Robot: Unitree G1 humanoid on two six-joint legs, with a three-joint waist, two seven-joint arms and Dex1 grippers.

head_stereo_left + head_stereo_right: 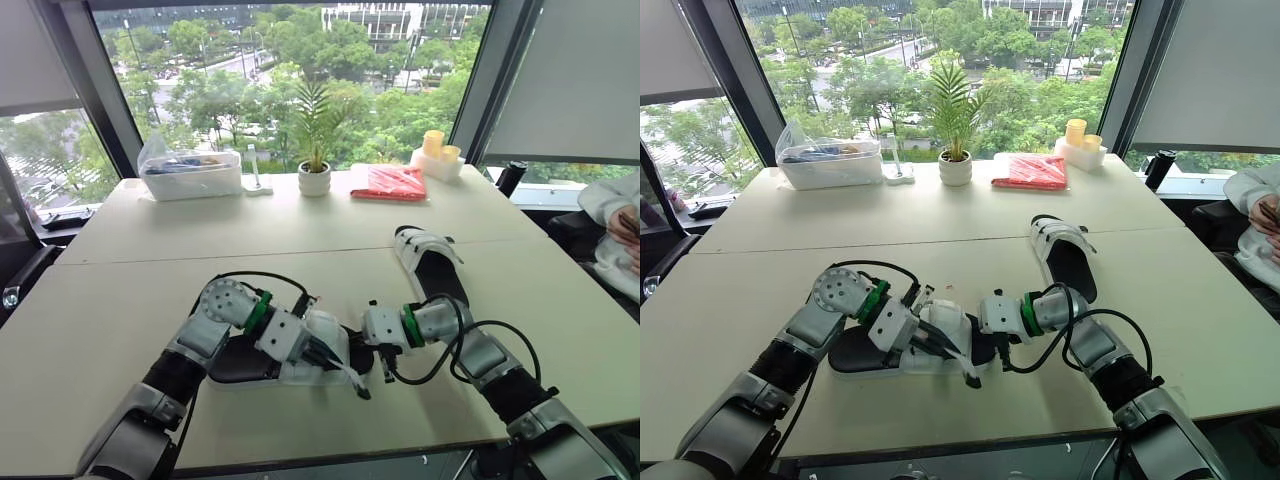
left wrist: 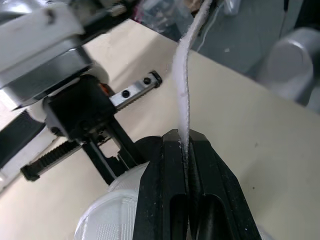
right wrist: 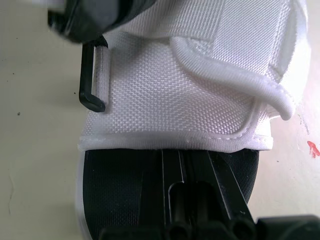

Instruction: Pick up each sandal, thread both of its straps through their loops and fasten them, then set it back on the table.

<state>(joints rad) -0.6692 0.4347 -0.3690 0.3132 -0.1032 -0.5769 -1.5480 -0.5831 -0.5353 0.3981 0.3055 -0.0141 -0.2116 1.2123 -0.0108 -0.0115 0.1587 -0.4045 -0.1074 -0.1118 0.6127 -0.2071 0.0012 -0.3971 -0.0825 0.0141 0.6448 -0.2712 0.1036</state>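
A white sandal with a black footbed (image 1: 262, 362) lies on the table near the front edge, between my two grippers. My left gripper (image 2: 185, 137) is shut on this sandal's thin white strap (image 2: 184, 75), which rises from between the fingers. My right gripper (image 3: 185, 156) sits at the sandal's end, shut and empty over its black footbed, facing the white upper and a black loop (image 3: 92, 75). In the head view both grippers (image 1: 350, 358) meet over the sandal's strapped part. The second sandal (image 1: 432, 262) lies flat farther back on the right.
Along the far edge stand a clear plastic box (image 1: 190, 172), a potted plant (image 1: 314, 178), a red packet (image 1: 392, 182) and a yellow and white item (image 1: 437, 155). A person (image 1: 620, 225) sits at the right edge of the table (image 1: 130, 300).
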